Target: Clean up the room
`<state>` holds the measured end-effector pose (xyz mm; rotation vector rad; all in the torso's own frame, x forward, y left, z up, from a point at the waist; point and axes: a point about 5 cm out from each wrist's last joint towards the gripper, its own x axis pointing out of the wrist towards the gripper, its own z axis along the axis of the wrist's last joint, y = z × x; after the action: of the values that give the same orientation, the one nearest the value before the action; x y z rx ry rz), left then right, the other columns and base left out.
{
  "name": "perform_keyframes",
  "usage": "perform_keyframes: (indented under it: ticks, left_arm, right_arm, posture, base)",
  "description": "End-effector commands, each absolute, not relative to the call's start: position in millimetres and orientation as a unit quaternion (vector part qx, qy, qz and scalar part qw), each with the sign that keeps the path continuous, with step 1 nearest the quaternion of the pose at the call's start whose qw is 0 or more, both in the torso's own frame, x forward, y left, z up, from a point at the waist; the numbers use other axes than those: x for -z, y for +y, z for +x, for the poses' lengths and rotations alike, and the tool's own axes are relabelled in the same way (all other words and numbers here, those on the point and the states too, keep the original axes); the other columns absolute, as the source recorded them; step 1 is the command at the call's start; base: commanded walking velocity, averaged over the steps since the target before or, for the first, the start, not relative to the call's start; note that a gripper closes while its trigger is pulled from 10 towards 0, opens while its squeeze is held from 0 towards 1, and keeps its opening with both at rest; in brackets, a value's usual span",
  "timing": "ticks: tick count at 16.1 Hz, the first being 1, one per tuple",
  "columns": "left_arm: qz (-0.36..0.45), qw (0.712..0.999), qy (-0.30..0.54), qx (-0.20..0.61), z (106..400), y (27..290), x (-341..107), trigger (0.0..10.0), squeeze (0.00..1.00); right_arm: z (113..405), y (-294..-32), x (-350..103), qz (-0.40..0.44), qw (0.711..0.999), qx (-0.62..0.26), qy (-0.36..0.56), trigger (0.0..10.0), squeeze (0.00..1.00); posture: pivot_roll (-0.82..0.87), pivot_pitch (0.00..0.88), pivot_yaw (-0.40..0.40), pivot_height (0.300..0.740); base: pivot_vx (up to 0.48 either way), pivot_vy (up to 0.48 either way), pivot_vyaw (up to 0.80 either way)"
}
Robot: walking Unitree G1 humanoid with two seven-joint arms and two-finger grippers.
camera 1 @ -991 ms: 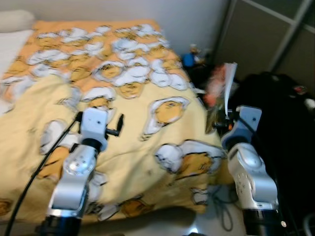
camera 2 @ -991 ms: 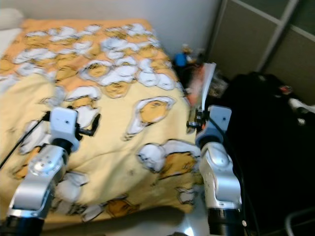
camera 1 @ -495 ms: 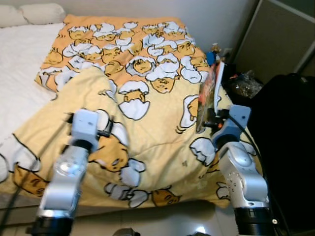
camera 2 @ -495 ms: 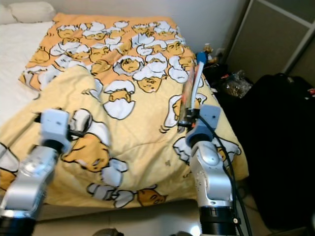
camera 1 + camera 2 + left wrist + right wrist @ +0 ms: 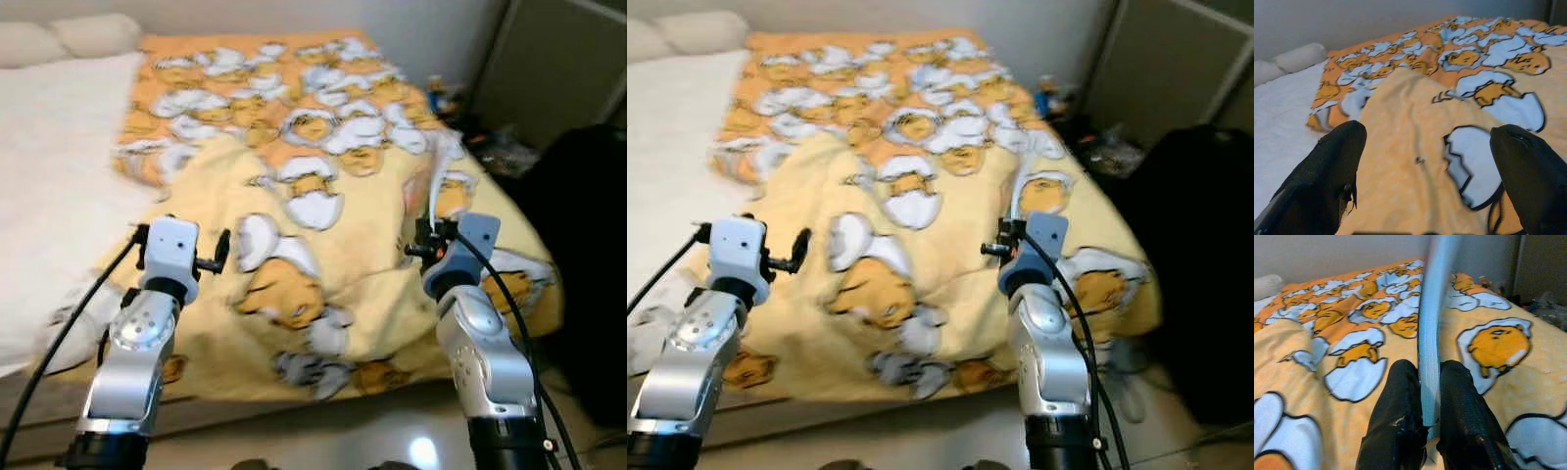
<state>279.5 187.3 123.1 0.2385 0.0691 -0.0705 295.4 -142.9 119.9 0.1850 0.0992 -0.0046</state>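
right end effector (image 5: 1431,382) clamps thin upright book (image 5: 1433,308) | left end effector (image 5: 1425,161) spread wide

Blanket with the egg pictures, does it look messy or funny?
Yes. The blanket is rumpled and folded over on itself, lying crooked so the white sheet shows beside it. Its near edge droops off the bed.
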Motion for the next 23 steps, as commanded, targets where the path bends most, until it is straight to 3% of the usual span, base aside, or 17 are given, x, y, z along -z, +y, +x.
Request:
perform_keyframes:
  ticks: [1,23]
  left_arm:
    - [0.112,0.992,0.033,0.049,278.9,175.0,-123.4,10.0,0.38]
    - [0.109,0.992,0.041,0.043,268.7,174.6,-121.3,10.0,0.38]
  right_arm:
    - [298.0,-150.7,-131.2,0.089,0.996,0.011,0.022,10.0,0.00]
    - [296.6,-151.8,-128.4,0.080,0.996,-0.005,0.039,10.0,0.00]
  posture:
    - [0.02,0.000,0.015,0.740]
    - [0.03,0.000,-0.030,0.740]
  base:
    - [0.000,0.446,0.00]
    - [0.000,0.444,0.00]
